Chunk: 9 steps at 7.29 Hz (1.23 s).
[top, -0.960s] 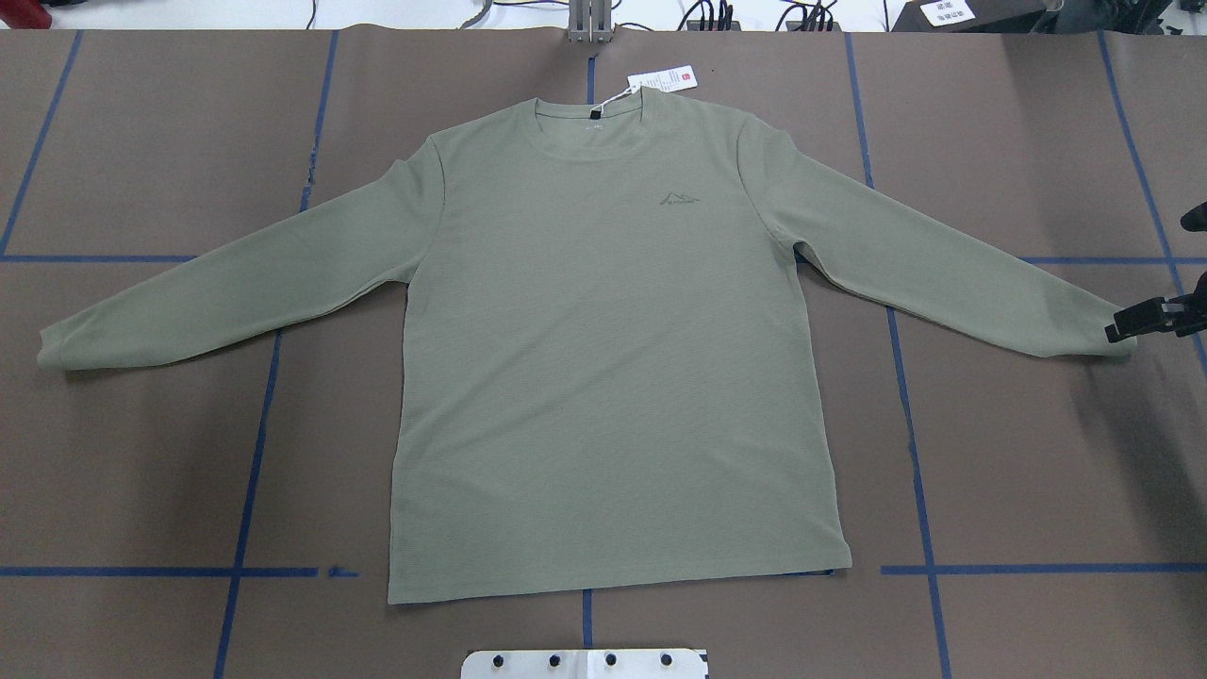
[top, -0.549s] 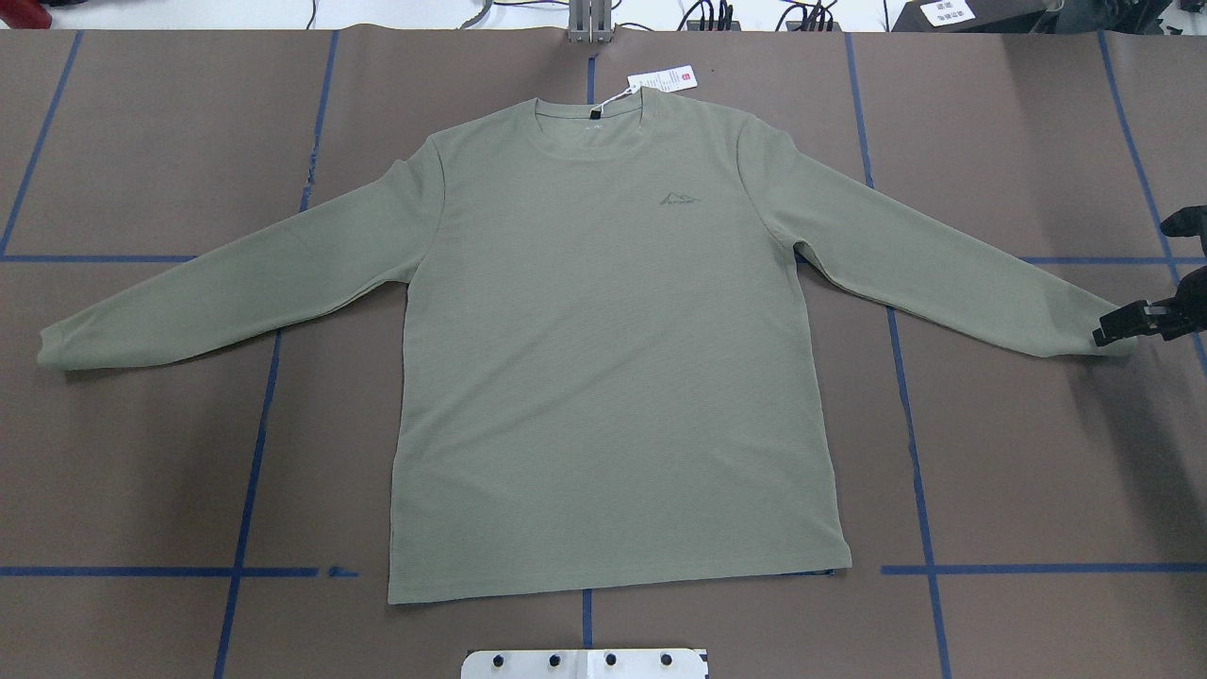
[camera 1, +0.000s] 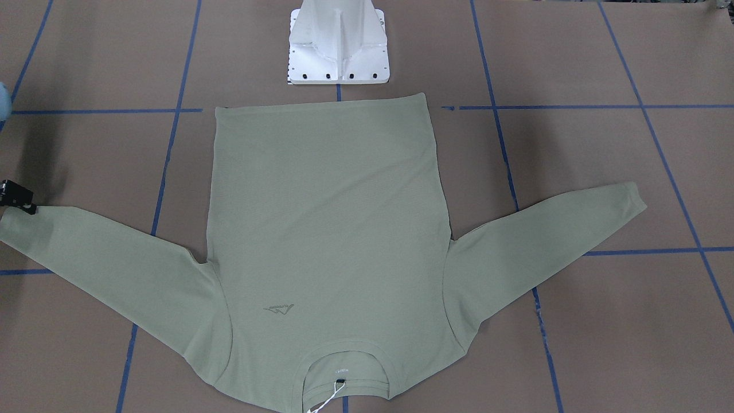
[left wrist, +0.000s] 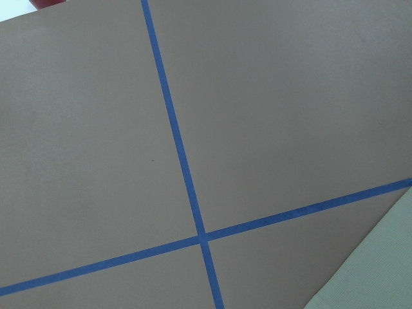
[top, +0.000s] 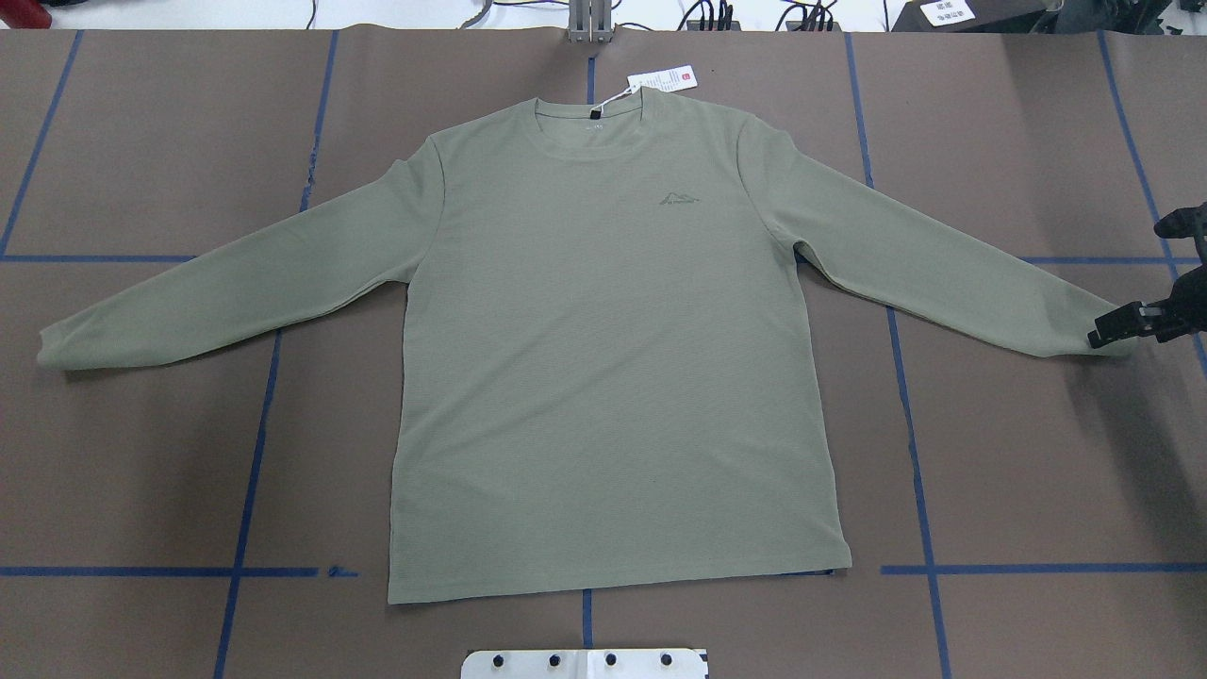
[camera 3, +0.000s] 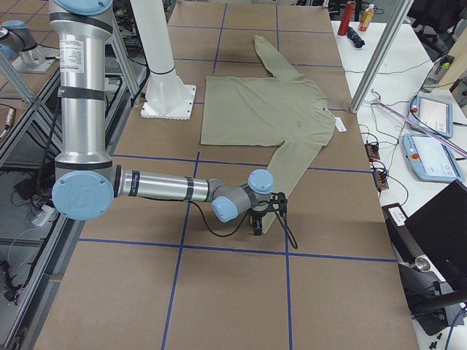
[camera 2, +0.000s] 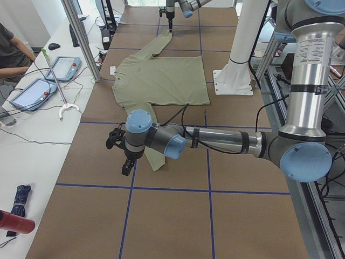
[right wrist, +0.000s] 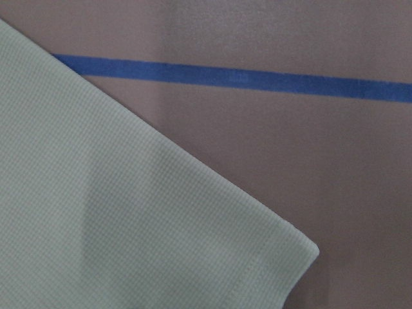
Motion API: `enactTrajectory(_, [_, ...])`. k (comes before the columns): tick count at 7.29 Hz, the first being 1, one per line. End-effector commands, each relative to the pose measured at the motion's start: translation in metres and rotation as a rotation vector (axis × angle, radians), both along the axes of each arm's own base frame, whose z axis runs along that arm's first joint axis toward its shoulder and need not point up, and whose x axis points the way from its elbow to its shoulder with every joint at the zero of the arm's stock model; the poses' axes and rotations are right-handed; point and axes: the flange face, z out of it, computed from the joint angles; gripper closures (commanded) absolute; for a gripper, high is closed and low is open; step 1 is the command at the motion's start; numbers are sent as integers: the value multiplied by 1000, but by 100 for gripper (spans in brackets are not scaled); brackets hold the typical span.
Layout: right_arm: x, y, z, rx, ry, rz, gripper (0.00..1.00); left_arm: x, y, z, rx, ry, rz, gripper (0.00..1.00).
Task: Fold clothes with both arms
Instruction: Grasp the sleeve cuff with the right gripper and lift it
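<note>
In the front-facing view the green shirt [camera 1: 327,218] lies flat on the table [camera 1: 573,344], collar away from the robot. Overhead, the right gripper [top: 1105,330] has crept inward onto the near cuff [top: 1070,330] since a second ago. The shirt is unmoved, so a sleeve pinch looks close. I can't tell how the gripper's jaws stand. The body runs hem-to-collar, with sleeves spread sideways. From the table's left end, the left gripper [camera 2: 125,168] hangs near the other cuff, its grip unreadable.

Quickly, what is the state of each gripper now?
Left gripper: cannot be told; it is held above the table.
Right gripper: cannot be told; it is at the shirt cuff.
</note>
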Motion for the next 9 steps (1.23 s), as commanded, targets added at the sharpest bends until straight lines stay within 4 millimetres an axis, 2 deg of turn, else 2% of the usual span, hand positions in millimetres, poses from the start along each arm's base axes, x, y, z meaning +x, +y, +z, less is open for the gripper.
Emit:
enactTrajectory(1, [1, 4, 5, -15, 7, -1, 5, 0, 0, -1, 2, 1, 1, 0])
enactTrajectory(2, [2, 5, 9, -22, 8, -1, 19, 0, 0, 0, 1, 0, 0, 0])
enactTrajectory(4, [2, 5, 10, -22, 9, -2, 79, 0, 0, -1, 3, 1, 2, 0])
enactTrajectory(5, [3, 5, 10, -19, 6, -1, 100, -1, 1, 1, 1, 0, 1, 0])
enactTrajectory(8, [0, 3, -2, -7, -18, -6, 100, -1, 1, 1, 0, 0, 1, 0])
enactTrajectory(9, [-2, 0, -17, 1, -53, -15, 100, -1, 1, 1, 0, 0, 1, 0])
